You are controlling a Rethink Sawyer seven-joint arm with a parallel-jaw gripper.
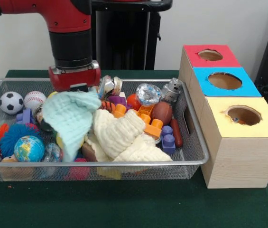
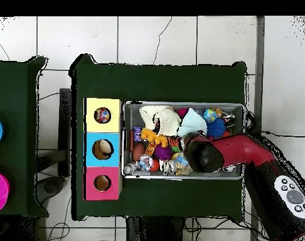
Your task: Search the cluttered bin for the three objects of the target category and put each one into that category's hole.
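1. Gripper (image 1: 74, 86) sits low over the bin's far-left part, red wrist collar just above the mint-green cloth (image 1: 72, 116). Fingers hidden behind the cloth, so can't tell if apart, together or clamped on anything. In the overhead view the arm's dark end (image 2: 199, 152) covers the gripper completely.
2. Mint-green cloth is touching or nearly touching the gripper's underside; it drapes down toward the front rim over the other toys.
3. Cream muslin cloth (image 1: 122, 137) lies just beside the mint one, toward the boxes, crumpled in the middle of the bin.
4. Printed white bundles w/ colour patches: some seen in the bin from both views. In the overhead view a small multicoloured item (image 2: 102, 115) shows inside the yellow hole; front view shows only a speck at that hole's rim, can't tell what it is.
5. Bin (image 1: 198, 161), wire mesh, is packed: soccer ball (image 1: 11, 102) and baseball (image 1: 34, 99) at far left, globe ball (image 1: 28, 148) and blue spiky ball (image 1: 11, 135) at near left, toy football (image 1: 162, 112) and orange blocks (image 1: 148, 124) toward the boxes.
6. Hole (image 1: 244, 115) in the yellow face is on the nearest box, just beside the bin's end, well apart from the gripper. Blue-faced hole (image 1: 225, 81) and red-faced hole (image 1: 210, 55) follow behind it.
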